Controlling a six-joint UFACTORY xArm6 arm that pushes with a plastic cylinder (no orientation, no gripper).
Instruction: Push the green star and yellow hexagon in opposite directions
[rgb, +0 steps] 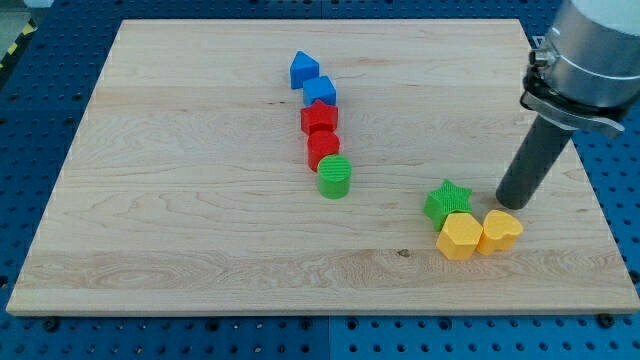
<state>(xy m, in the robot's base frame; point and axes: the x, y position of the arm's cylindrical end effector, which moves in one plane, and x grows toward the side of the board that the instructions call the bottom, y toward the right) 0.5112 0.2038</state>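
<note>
Looking from biggest to smallest, the wooden table (200, 250) comes first, then the end effector, which is only a dark rod with no jaws, so it grasps nothing and can only push. My tip (510, 205) rests on the table near the view's right side. The green star (446, 201) sits just to the view's left of my tip, a small gap away. The yellow hexagon (459, 237) is down and to the left of my tip, touching the star's lower edge. A yellow heart (500, 231) is right below my tip, touching the hexagon's right side. Far off to the upper left of my tip is a line of five more blocks: a green cylinder (334, 177) nearest, then a red block (322, 149), a red star (319, 118), a blue block (320, 92) and a blue block (304, 70) farthest away. I think the star and hexagon are light, hard plastic that will slide easily on the smooth wood. They may spin if I push on a corner, so I should push on the middle of a flat side. The two are stuck close together, so my tip should go into the seam between them, push the star up and then push the hexagon down. The heart may get bumped too.
</note>
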